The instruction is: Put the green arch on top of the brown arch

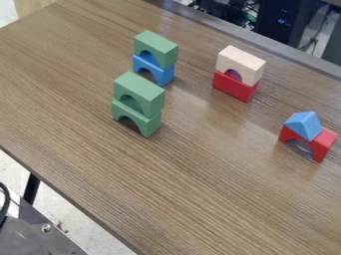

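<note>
Three green arches [139, 89] noted on the table [200, 174]: one atop a blue arch [165, 76], two stacked nearby. We find the pale brown arch [244, 60] on a red block [234, 88]; we cannot tell the jaws' state or their position relative to the arches.

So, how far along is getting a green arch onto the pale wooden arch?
Nothing looks done: the pale arch tops a red block, bare above. No block is lifted. Left: the whole move; one green arch sits on a blue arch, a second green arch on a third.
</note>
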